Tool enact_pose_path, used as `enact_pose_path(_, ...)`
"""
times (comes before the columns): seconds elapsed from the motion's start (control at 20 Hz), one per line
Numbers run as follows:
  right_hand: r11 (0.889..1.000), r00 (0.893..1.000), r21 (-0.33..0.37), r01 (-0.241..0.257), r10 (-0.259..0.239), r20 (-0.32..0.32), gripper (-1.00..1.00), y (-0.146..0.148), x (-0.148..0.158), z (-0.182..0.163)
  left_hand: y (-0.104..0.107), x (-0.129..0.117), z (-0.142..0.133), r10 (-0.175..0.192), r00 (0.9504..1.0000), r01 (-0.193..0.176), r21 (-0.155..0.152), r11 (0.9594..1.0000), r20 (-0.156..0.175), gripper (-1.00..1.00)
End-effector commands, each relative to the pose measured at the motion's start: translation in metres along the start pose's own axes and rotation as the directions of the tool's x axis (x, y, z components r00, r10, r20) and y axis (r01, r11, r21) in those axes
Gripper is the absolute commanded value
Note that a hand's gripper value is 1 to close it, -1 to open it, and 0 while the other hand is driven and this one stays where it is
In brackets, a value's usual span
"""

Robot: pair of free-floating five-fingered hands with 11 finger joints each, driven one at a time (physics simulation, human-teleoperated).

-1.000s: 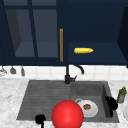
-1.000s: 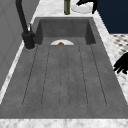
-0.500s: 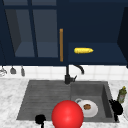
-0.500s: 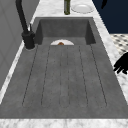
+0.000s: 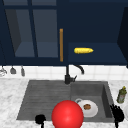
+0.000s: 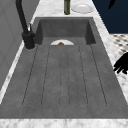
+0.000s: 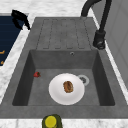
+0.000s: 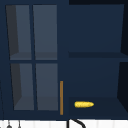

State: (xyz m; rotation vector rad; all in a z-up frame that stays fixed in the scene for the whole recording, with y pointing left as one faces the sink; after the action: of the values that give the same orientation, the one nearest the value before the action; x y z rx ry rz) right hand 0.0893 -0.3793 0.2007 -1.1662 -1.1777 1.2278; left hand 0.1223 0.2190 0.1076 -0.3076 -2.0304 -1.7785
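At five o'clock by the sink, right hand fingers spread, holding nothing; left hand fingers can't tell; should approach plate slowly.

Open drainboard; faucet at back.

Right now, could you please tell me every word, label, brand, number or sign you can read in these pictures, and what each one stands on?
None: no readable text anywhere.
Green bottle on the counter right of the sink: no legible label.
White plate in the basin: plain, holding a brown piece of food.
Cabinet with the yellow corn on its shelf: no markings.
Red ball at the front: plain.
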Motion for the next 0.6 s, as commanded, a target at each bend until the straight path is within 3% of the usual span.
enact_pose_path(0.0, 1.000, 1.000, -0.018, -0.003, 0.003, -0.001, -1.00, 0.004, 0.004, 0.029, 0.000, 0.000, 0.000, 0.000, 1.0000, 0.000, 0.000, 1.0000, 0.000, 0.00)
enact_pose_path(0.2, 1.000, 1.000, -0.021, 0.000, -0.001, -0.021, -1.00, 0.002, -0.003, 0.026, 0.000, 0.000, 0.000, 0.000, 1.0000, 0.000, 0.000, 1.0000, 0.000, 0.00)
enact_pose_path(0.35, 0.999, 0.999, 0.006, 0.048, -0.048, 0.017, -1.00, -0.006, -0.027, 0.018, 0.000, 0.000, 0.000, 0.000, 1.0000, 0.000, 0.000, 1.0000, 0.000, 0.00)
enact_pose_path(0.55, 0.998, 0.997, 0.015, 0.061, -0.062, 0.048, -1.00, -0.014, -0.048, 0.017, 0.000, 0.000, 0.000, 0.000, 1.0000, 0.000, 0.000, 1.0000, 0.000, 0.00)
